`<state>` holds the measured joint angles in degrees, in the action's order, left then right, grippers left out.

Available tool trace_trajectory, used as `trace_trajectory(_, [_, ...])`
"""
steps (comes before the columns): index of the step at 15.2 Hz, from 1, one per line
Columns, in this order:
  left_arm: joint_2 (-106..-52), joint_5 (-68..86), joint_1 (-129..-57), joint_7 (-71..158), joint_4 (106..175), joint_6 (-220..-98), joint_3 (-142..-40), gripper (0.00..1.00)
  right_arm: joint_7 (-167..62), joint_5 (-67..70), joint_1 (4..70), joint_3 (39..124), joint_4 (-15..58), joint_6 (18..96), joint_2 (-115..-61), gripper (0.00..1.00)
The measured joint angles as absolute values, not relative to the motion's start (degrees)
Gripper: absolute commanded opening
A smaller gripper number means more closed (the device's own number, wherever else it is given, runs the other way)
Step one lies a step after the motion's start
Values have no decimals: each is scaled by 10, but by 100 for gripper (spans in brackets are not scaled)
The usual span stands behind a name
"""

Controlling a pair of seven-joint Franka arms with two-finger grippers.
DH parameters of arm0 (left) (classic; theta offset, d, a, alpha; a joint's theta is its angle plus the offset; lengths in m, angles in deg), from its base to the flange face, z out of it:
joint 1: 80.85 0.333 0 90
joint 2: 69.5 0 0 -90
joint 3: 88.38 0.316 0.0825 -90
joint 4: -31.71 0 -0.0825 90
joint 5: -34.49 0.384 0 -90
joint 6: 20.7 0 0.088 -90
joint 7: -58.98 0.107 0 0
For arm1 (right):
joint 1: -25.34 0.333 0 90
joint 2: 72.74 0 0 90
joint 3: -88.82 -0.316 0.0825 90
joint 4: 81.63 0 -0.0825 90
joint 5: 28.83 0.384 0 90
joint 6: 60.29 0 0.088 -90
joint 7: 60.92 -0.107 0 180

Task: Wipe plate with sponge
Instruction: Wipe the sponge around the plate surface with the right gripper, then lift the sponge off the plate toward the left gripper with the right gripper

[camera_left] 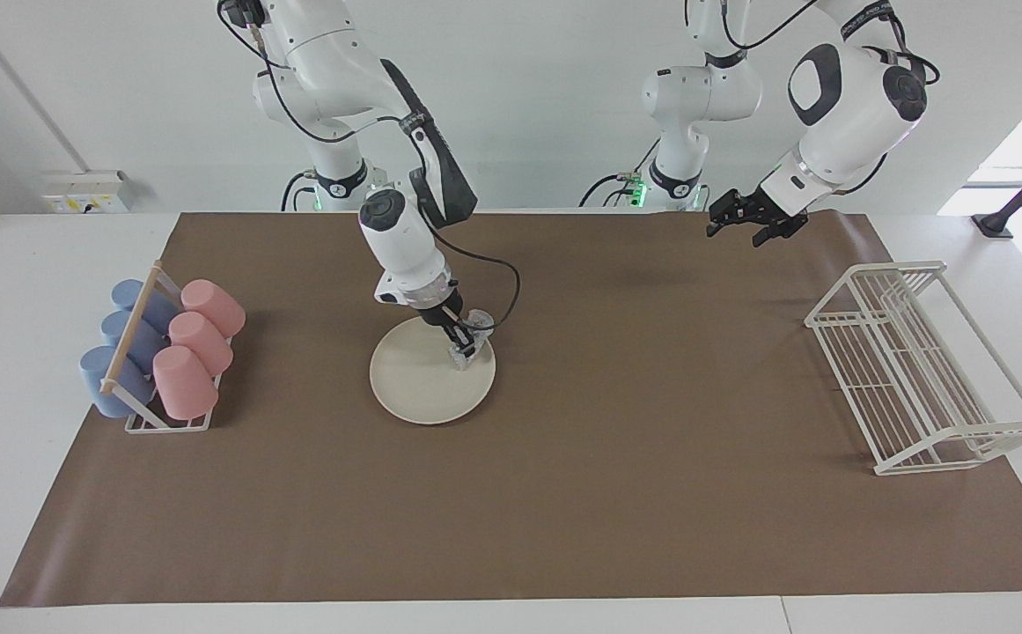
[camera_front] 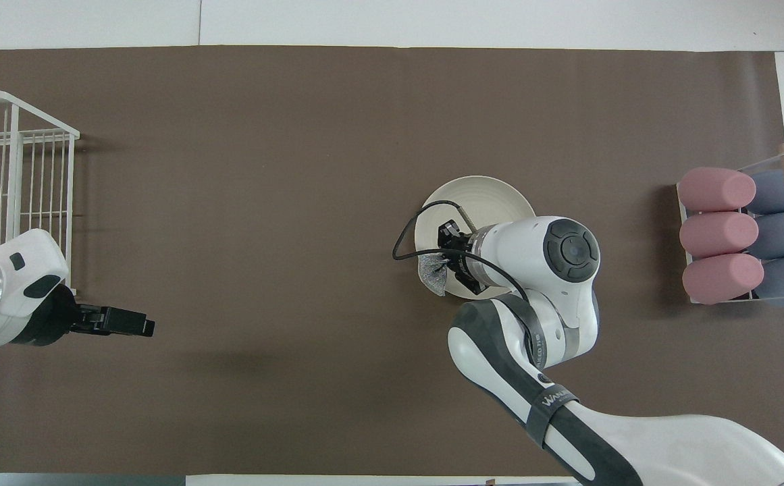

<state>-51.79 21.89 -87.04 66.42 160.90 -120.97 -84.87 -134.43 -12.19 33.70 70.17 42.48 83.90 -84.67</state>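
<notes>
We had the right tool clamped tight on the sponge, its fingertips pinching the silvery wad from above. The tool pressed the sponge down onto the plate, at the plate's rim toward the left arm's end of the bench; on the overhead view that was about 8 o'clock on the plate's disc, with part of the sponge lapping over the rim. The plate lay flat on the brown mat, nearer the middle of the bench than the right arm's end.

We judged the wiping to be in progress, with the pass at the plate's edge.

Handling notes: the sponge looked light, soft and springy, a lumpy mesh that squashes under a pinch. A hold across its middle, as here, seemed right, leaving mesh below the fingertips to meet the plate. The plate looked stiff, smooth and probably breakable. Nothing held it down, so we judged that sideways pressure at the rim could slide or tip it.

The left tool waited in the air over the mat, well in from the edge next to the robots, toward the left arm's end, with its fingers spread wide and empty. Outward from there stood a white wire rack at the left arm's end and a cup rack with pink and blue cups at the right arm's end.
</notes>
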Motion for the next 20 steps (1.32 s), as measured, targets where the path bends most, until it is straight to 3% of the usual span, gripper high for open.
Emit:
trace_trajectory(3, [-519, 176, -871, 604, 1608, -1221, -851, 100, -1382, -122, 329, 704, 381, 697, -773, 0])
trace_trajectory(7, [-523, -6, -871, 580, 1603, -1231, -857, 100, -1454, -125, 328, 703, 327, 553, -685, 0])
trace_trajectory(13, [-525, -245, -926, 577, 1603, -1288, -866, 100, -1516, -149, 323, 705, 238, 384, -633, 0])
trace_trajectory(20, [-526, -368, -1020, 559, 1598, -1360, -872, 100, -1629, -159, 347, 693, 199, 353, -630, 0])
